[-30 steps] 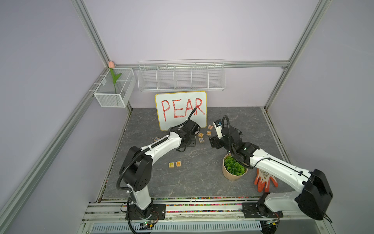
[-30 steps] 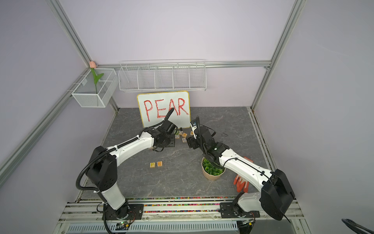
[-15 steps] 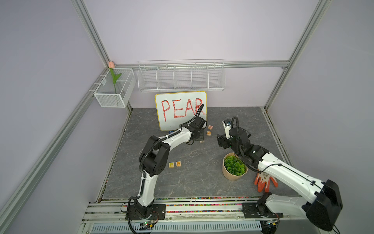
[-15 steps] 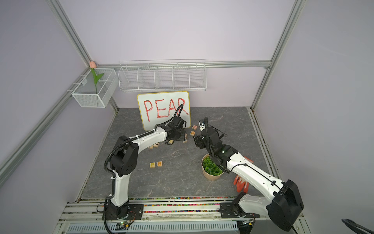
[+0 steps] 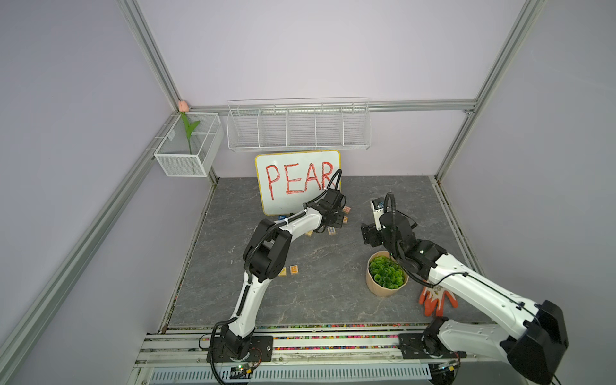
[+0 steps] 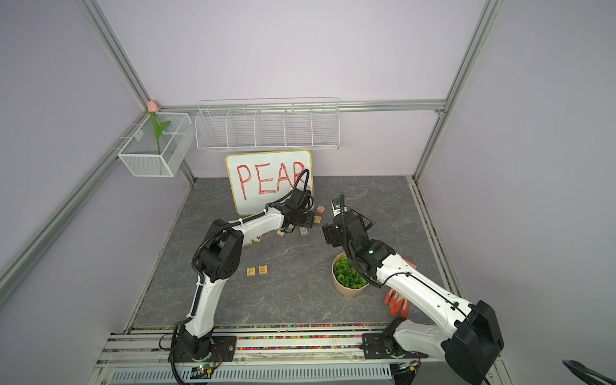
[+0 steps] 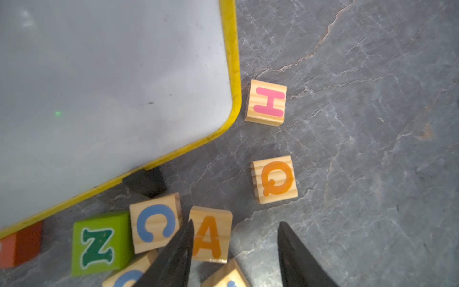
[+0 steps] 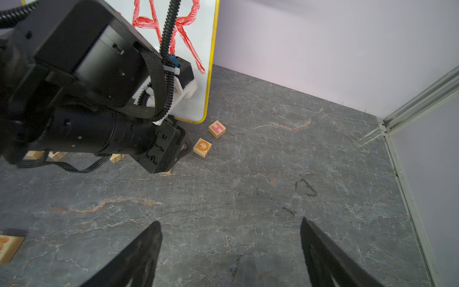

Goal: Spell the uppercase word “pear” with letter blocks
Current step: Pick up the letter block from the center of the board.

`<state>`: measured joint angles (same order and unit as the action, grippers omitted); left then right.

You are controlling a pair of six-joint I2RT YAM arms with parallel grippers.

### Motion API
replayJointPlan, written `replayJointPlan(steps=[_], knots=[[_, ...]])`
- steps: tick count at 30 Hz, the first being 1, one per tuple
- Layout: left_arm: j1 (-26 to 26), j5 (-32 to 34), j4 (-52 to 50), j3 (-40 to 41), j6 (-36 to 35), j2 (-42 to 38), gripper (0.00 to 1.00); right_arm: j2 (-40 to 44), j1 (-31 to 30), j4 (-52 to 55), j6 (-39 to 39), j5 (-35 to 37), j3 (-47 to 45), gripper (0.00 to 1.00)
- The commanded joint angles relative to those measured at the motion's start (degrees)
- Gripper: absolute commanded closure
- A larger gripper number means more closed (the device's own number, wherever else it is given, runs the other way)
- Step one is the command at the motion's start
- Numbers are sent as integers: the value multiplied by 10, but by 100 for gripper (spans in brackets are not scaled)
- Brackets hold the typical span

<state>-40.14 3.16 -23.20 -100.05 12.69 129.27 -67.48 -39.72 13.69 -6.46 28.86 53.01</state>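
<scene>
- You're about halfway by my read: the P block [image 6: 251, 271] and E block [image 6: 263, 269] sit side by side, in order, on the near left of the table [image 6: 300, 300].
- A and R are what's left. The A block [image 7: 211, 238] is on the far side, in the jumble at the foot of the whiteboard [image 7: 111, 87], just beside a C block [image 7: 155, 226].
- I can't pick out the R block for sure. A couple of blocks with blue letters are cut off at the edge of the left wrist view, so no call from me.
- Your left pincer [image 7: 235, 226] is down over that jumble, partly open, with the A between its fingers. One finger [image 7: 177, 251] is right at the A's edge on the C side; the other stands off with bare table in the gap.
- So it brackets the A but isn't clamped on it. I can't tell if that close finger actually touches.
- Your right pincer [image 8: 230, 221] is wide open, holds nothing and hovers over bare table to the right of the blocks.
- My guess for next: close on the A and carry it to just right of the E.
</scene>
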Motion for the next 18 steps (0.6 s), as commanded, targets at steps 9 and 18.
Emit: replayJointPlan(steps=[9, 18], knots=[[1, 30, -13, -39, -27, 31, 45, 17, 4, 14, -15, 13, -9, 11], [1, 24, -27, -35, -26, 32, 47, 10, 4, 11, -16, 9, -7, 11]])
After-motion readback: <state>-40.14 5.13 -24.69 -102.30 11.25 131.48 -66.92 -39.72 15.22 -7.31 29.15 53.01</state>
